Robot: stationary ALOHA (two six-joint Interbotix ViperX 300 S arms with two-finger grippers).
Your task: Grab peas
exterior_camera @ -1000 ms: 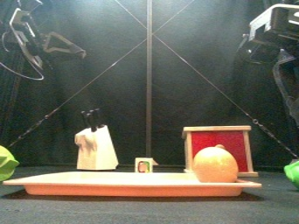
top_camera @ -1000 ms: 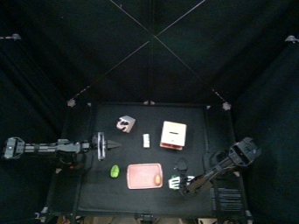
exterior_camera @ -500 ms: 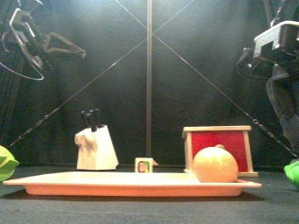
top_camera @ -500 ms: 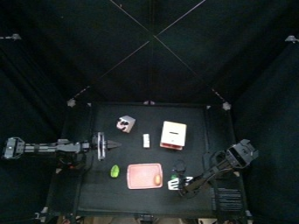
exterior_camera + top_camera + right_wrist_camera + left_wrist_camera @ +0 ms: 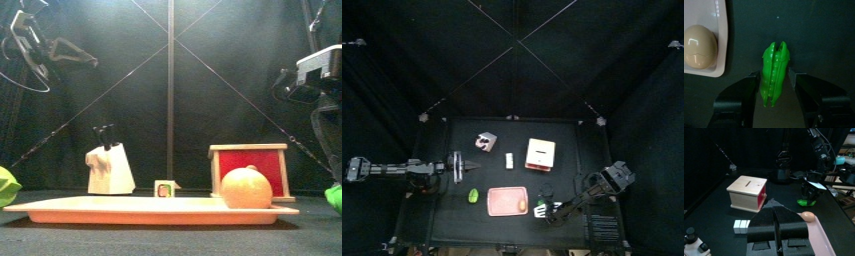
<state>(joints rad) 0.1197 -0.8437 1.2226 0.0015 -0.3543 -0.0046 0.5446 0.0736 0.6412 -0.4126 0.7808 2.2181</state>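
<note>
**Pea pod: grip point and handling**

With the right gripper (image 5: 774, 95) poised directly above it, the peas (image 5: 773, 74) lie flat on the black table (image 5: 817, 30), just beside the short edge of the pink board (image 5: 721, 50) and apart from it. In the right wrist view the pod sits centred in the gap between the two jaws, which stand wide, one on each side of it, with nothing between them but the pod itself. No contact is visible yet.

In the top view the pod (image 5: 541, 209) lies near the table's front right corner, under the right gripper (image 5: 552, 211), on the right of the board (image 5: 508, 201).

Handling, as a judgement: the pod looks like a small moulded toy, so expect it to be light, stiff and smooth-skinned. Being slim, it offers little surface; a grip near either tapered end would likely let it pivot or squirt out. Take hold across the mid-length, where the body is widest, with the jaws closing on its two long sides. It lies low on the table, so the fingertips must come nearly to the surface before closing.

An egg-shaped object (image 5: 699, 46) rests on the board close by; keep the near jaw off the board's rim.

The left gripper (image 5: 777, 228) rests at the table's left side, jaws together and empty.
</note>
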